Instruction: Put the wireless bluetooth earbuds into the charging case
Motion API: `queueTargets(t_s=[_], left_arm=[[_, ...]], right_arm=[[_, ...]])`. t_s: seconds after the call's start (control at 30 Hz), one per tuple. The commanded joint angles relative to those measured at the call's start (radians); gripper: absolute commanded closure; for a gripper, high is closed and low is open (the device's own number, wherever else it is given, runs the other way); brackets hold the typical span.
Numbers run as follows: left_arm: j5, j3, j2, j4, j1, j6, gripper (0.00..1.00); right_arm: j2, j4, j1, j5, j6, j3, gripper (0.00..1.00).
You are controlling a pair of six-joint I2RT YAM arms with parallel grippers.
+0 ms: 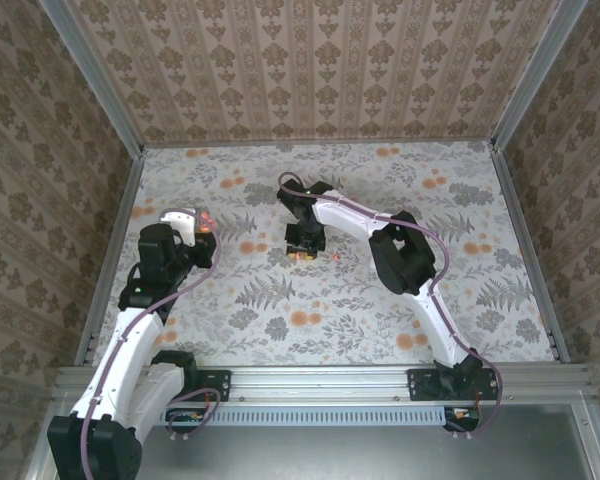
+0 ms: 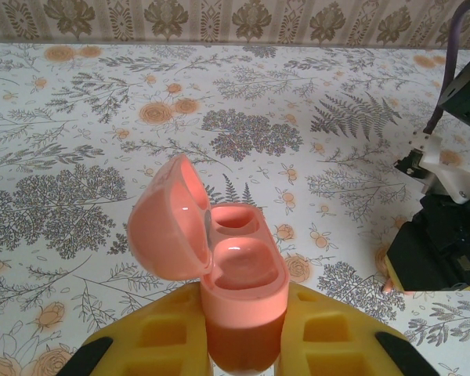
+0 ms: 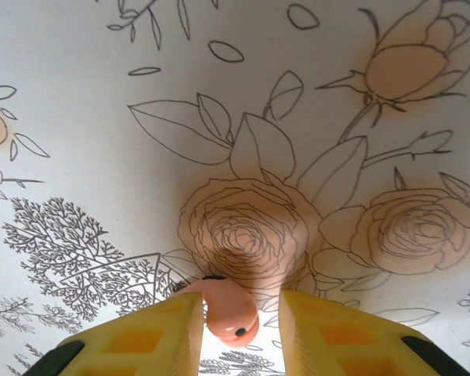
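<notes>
Between the yellow fingers [image 2: 157, 337] of the left claw [image 2: 243, 345], the charging case [image 2: 239, 274] sits clamped upright, lid flipped back (two pink wells showing), held over the floral table [image 2: 78, 117]. Across the table, the right claw [image 3: 241, 313] hangs low, its fingers slightly apart around one earbud [image 3: 227, 309], with a sliver of gap beside one finger.

The charging case [image 2: 244, 291] is gleaming as smooth, glossy coral plastic, while the counter [image 2: 337, 86] is showing a matt, printed floral covering.
</notes>
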Motion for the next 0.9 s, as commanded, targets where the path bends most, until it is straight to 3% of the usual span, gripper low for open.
queueTargets(t_s=[0.0, 0.3, 0.57, 0.87], left_arm=[[0.004, 0.027, -0.011, 0.011, 0.006, -0.004, 0.92], [0.001, 0.029, -0.01, 0.004, 0.005, 0.003, 0.92], [-0.004, 0.034, -0.009, -0.006, 0.005, 0.011, 0.92], [-0.006, 0.038, -0.006, -0.016, 0.007, 0.016, 0.92]], right_arm=[[0.03, -0.014, 0.012, -0.007, -0.017, 0.032, 0.7], [-0.026, -0.023, 0.018, 0.034, -0.118, 0.008, 0.78], [-0.144, 0.056, 0.019, 0.028, -0.222, -0.119, 0.79], [-0.307, 0.078, 0.022, -0.047, -0.594, -0.318, 0.8]])
